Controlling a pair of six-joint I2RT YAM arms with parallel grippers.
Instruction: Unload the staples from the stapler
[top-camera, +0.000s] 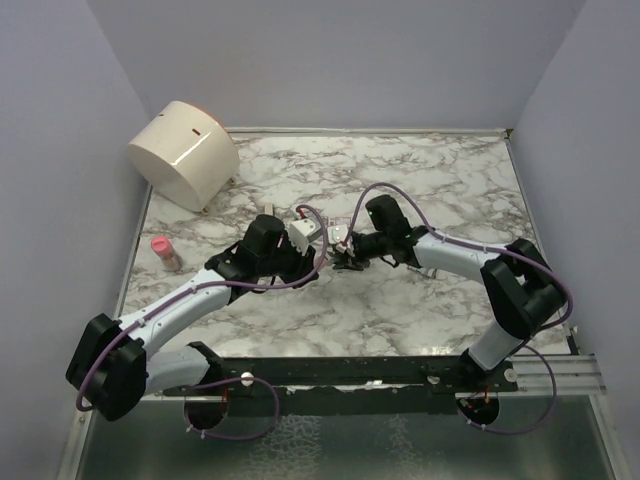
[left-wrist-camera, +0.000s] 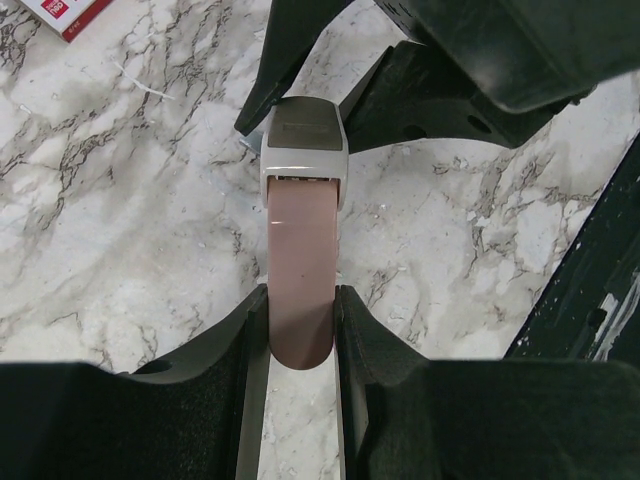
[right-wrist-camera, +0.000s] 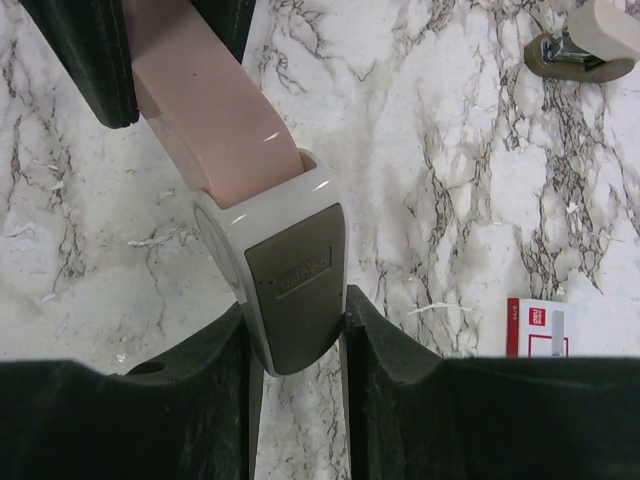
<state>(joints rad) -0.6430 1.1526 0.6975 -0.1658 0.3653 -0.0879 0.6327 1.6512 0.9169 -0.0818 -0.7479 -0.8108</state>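
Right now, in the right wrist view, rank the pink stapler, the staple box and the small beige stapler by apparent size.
1. pink stapler, largest, though nearest the camera.
2. small beige stapler, partly out of sight.
3. staple box, smallest, also partly out of sight.

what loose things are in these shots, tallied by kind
staplers: 2, the pink stapler gripped by the left tool and right tool, plus a beige stapler lying loose
staple box: 1
pink bottle: 1
cream round container: 1
total: 5
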